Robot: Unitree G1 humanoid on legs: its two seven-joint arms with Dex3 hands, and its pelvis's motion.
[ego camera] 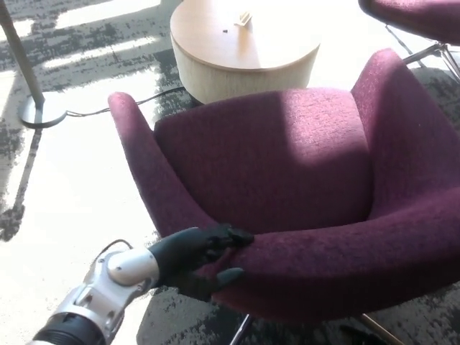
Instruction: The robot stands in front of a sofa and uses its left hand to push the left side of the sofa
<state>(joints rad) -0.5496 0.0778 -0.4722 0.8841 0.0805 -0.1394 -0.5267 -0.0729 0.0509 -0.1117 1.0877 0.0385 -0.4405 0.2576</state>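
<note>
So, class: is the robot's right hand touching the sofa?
No: only the left hand presses the sofa, at its left edge; no right hand shows.

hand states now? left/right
Left hand: open, fingers spread, pressed against the left corner of the purple sofa, gripping nothing.
Right hand: not in view.

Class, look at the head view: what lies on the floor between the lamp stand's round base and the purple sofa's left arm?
A thin dark cable runs across the sunlit floor from the lamp base towards the sofa. Otherwise that stretch is bare.
</note>
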